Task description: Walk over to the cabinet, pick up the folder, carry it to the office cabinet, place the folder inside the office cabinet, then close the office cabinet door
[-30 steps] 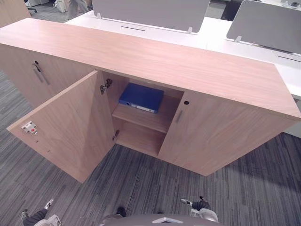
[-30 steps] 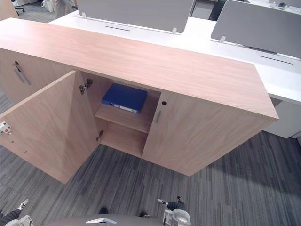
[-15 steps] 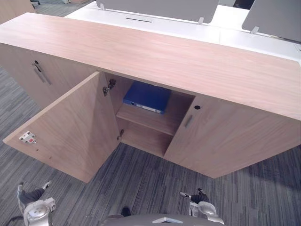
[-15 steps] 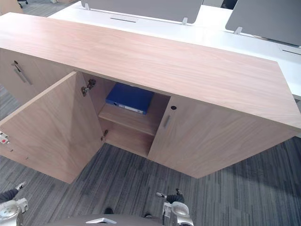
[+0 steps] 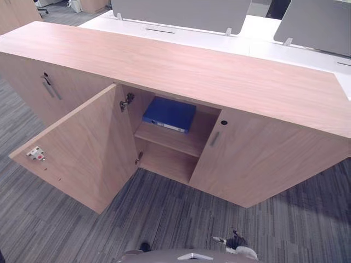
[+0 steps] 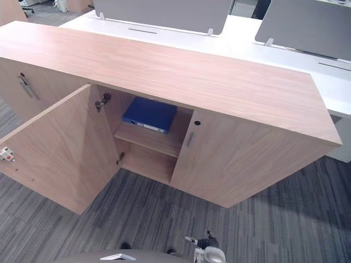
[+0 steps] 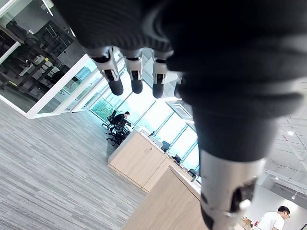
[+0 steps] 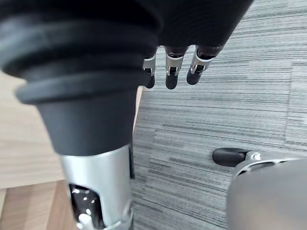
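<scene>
My right hand (image 8: 182,24) hangs low at the near right above the grey striped carpet (image 5: 181,219). Its fingers (image 8: 171,72) are loose and nearly straight, and there is nothing in them. My left hand (image 7: 158,28) is just as slack and empty, with its fingers pointing about level in a row apart from the thumb (image 7: 230,191). Past it I see a long office floor, some pale wooden units (image 7: 144,165) and a seated person (image 7: 122,120) far off by the windows.

In front of me stands the long wooden cabinet (image 5: 208,76). Its left door (image 5: 82,148) is swung wide open towards the near left, with a small red and white latch piece (image 5: 35,154) at its free edge. The blue folder (image 5: 169,113) lies flat on the upper shelf (image 5: 175,139) inside the open compartment, set towards the back. It is well apart from both my hands. Just right of the opening, the right door (image 5: 263,159) is shut, and a slim handle (image 5: 214,138) sits near its left edge. Behind the cabinet are white desks (image 5: 263,38) with grey screens (image 5: 181,8).
</scene>
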Robot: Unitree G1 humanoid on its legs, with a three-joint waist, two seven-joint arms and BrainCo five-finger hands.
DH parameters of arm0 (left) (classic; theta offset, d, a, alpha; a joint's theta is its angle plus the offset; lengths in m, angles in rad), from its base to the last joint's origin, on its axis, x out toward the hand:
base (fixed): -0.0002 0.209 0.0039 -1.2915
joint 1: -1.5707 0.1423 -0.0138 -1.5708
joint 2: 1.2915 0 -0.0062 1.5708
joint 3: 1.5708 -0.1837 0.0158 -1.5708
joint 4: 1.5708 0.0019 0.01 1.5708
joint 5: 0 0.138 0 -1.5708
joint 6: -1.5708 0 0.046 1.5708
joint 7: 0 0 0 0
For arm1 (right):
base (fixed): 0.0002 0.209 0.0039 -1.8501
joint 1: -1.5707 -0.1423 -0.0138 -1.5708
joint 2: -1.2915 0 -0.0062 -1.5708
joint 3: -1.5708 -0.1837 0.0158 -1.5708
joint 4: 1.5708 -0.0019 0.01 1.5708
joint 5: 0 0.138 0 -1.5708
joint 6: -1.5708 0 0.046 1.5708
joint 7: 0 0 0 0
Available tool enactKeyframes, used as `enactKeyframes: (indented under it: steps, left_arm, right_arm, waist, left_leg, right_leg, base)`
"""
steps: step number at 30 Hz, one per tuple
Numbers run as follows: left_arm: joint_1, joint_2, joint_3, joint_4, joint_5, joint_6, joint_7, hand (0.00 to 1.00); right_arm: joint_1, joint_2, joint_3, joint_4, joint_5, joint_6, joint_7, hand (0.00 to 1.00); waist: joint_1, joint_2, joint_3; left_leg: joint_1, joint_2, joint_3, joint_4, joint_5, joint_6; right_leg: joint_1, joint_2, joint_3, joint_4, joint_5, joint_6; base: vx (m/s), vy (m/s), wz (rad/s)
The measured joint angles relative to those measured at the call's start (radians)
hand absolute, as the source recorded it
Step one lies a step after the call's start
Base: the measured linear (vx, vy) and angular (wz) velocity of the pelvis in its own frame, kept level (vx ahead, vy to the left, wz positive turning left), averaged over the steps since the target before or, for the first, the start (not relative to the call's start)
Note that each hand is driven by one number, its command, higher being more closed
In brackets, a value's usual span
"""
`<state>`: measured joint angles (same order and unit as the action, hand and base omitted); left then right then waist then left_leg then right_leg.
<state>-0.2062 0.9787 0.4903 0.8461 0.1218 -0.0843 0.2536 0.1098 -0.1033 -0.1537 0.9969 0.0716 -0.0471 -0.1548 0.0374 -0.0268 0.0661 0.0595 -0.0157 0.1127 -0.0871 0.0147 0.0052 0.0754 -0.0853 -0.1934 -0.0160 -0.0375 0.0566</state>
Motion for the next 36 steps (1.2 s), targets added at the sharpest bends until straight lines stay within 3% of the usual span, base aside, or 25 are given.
enactKeyframes:
  steps: [13,36]
  left_arm:
    - [-0.008,-0.023,-0.033,-0.012,-0.061,-0.003,-0.009,0.00]
    - [0.115,-0.304,-0.028,-0.072,-0.120,0.006,-0.027,0.00]
  right_arm:
    - [-0.029,0.001,-0.027,-0.002,-0.001,0.001,0.003,0.00]
    - [0.001,0.001,-0.064,-0.002,-0.001,0.012,0.003,0.00]
  waist:
    - [0.013,-0.011,-0.005]
    - [0.018,-0.020,0.000]
  left_leg:
    - [0.007,-0.009,0.024,0.007,0.005,0.001]
    - [0.014,-0.009,0.029,0.001,-0.002,0.007]
  right_leg:
    - [-0.004,0.000,0.019,-0.005,0.009,0.005]
    - [0.000,-0.002,0.027,-0.005,0.011,0.008]
  base:
    - [0.05,-0.002,-0.02]
    - [-0.04,-0.007,-0.01]
